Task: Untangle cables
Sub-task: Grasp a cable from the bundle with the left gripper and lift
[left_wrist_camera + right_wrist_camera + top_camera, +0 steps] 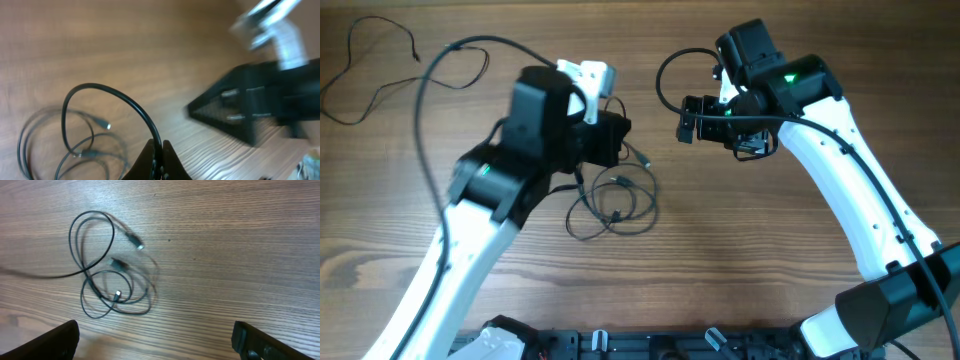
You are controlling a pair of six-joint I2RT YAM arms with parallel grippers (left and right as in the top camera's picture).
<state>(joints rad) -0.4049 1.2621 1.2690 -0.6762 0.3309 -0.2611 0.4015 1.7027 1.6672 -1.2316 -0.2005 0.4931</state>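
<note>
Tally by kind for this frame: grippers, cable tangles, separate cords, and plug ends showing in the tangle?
Grippers: 2 (left gripper, right gripper)
Cable tangle: 1
Separate cord: 1
Plug ends showing: 3
Total: 7

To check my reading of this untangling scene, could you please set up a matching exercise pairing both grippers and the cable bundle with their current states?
Things:
1. left gripper
2. right gripper
3. cable bundle

States:
a. lying in loose loops on the table
b. open, holding nothing
c. shut on a cable strand

Pairs: 1-c, 2-b, 3-a.
</note>
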